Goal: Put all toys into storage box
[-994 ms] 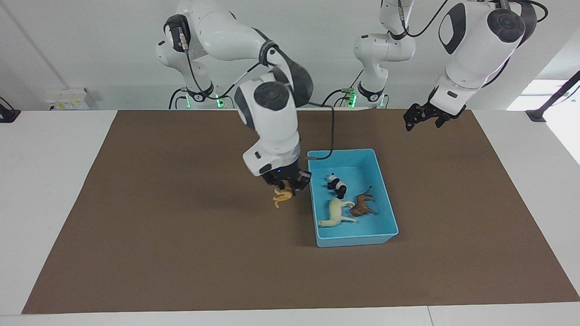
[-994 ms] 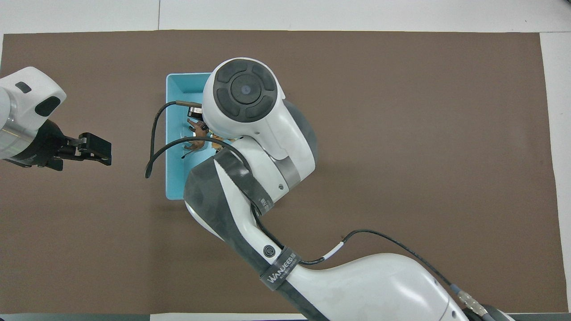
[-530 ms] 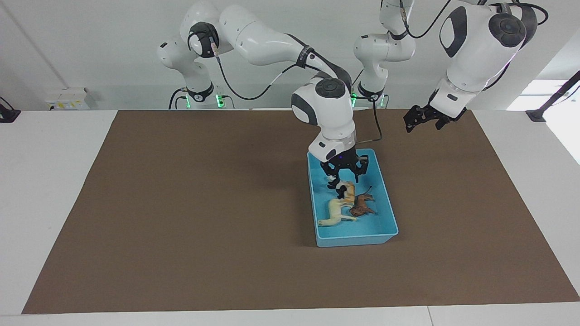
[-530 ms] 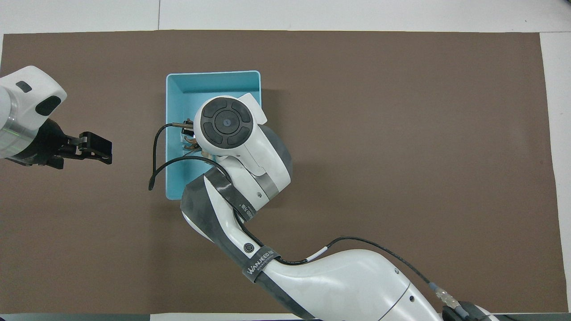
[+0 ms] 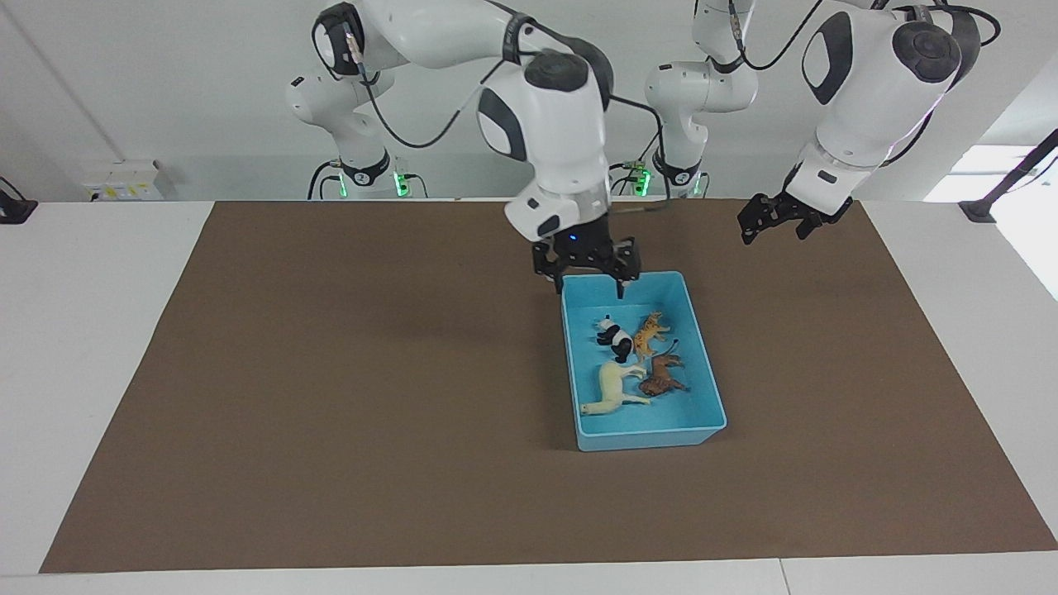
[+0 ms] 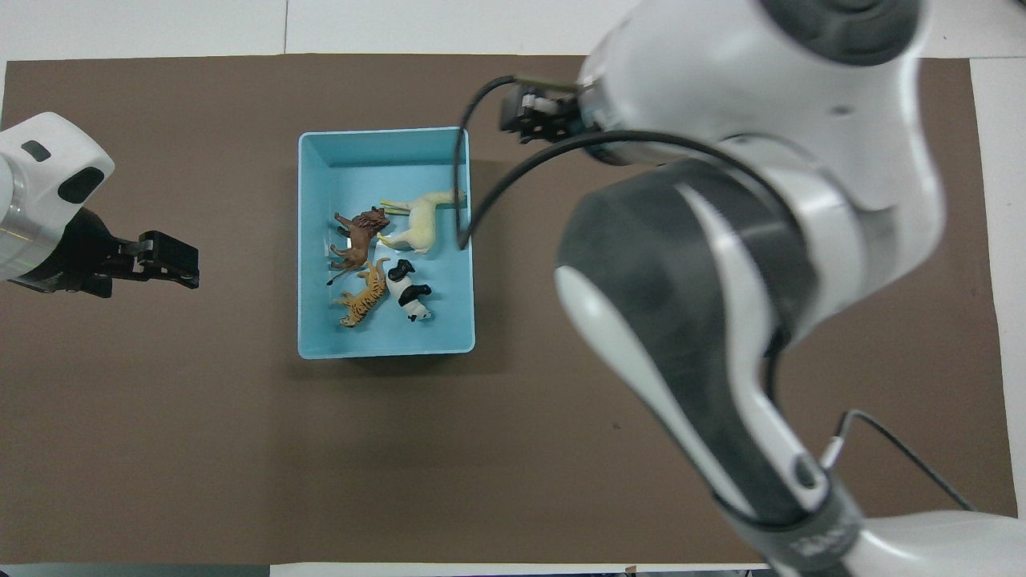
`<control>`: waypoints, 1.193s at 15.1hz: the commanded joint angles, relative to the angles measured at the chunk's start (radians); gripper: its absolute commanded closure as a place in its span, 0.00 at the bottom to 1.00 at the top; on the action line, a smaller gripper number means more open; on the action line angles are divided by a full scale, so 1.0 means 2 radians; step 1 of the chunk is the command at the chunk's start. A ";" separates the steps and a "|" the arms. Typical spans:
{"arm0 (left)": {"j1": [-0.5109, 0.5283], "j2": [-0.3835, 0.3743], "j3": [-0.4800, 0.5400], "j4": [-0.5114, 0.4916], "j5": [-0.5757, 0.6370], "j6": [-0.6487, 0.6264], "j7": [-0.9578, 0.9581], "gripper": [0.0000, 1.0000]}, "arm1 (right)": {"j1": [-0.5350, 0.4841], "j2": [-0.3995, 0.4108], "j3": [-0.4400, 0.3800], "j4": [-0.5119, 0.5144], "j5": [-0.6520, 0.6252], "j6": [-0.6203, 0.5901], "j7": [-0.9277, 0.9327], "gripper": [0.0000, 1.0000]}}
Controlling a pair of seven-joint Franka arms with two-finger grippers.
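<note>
The light blue storage box (image 5: 651, 438) (image 6: 303, 240) lies on the brown mat. All the toys lie inside it. The white horse (image 5: 613, 388) (image 6: 421, 224) and brown lion (image 5: 661, 376) (image 6: 358, 240) are in the half farther from the robots. The panda (image 5: 614, 337) (image 6: 409, 295) and orange tiger (image 5: 650, 332) (image 6: 362, 300) lie side by side in the nearer half. My right gripper (image 5: 590, 285) is moving, open and empty, to the right of the box. My left gripper (image 5: 771, 231) (image 6: 172, 264) waits open and empty, raised over the mat toward the left arm's end.
A brown mat (image 5: 331, 413) covers most of the white table (image 5: 83, 330). In the overhead view the right arm (image 6: 721, 280) covers much of the mat toward its own end. A black cable (image 6: 473, 192) loops from it over the box's edge.
The right gripper carried the tiger from beside the box to over it, opened and let it fall beside the panda, then rose and moved away to the right. The left arm stayed put.
</note>
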 commanded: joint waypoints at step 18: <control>0.007 -0.005 0.001 -0.001 -0.007 0.003 0.004 0.00 | -0.283 -0.186 0.092 -0.227 -0.114 -0.113 -0.264 0.00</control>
